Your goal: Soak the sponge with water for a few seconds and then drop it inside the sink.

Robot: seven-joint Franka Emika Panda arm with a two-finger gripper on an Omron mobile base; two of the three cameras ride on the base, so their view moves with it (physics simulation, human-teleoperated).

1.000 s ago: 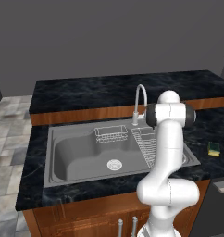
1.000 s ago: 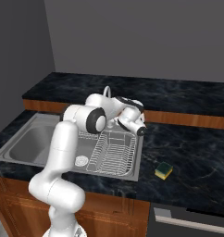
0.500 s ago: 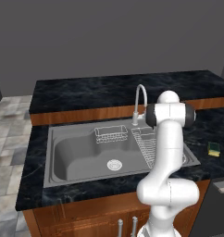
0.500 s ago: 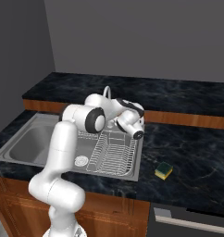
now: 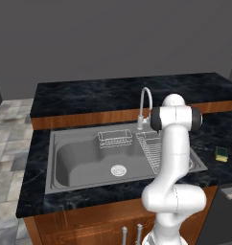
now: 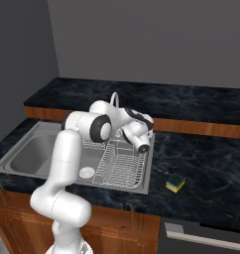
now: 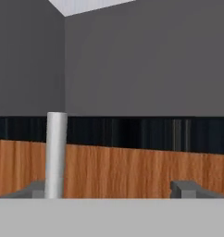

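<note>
The sponge (image 5: 221,153) (image 6: 176,182), yellow with a dark green top, lies on the black counter to the right of the dish rack, far from my hand. The sink (image 5: 79,160) (image 6: 23,156) is a grey steel basin left of the arm. My gripper (image 7: 111,190) is open, its two fingertips (image 7: 188,189) wide apart with nothing between them. It points level at the wooden backsplash, and the faucet pipe (image 7: 56,155) stands upright beyond the left tip. The water is out of view.
A curved faucet (image 5: 145,103) (image 6: 113,99) rises behind the sink. A small wire basket (image 5: 114,139) hangs at the basin's back edge. A wire dish rack (image 5: 154,148) (image 6: 119,166) lies right of the basin, under my forearm. Black counter (image 6: 211,168) stretches to the right.
In the right base view my wrist has swung down a little over the dish rack. The sponge and the base have stayed put.
</note>
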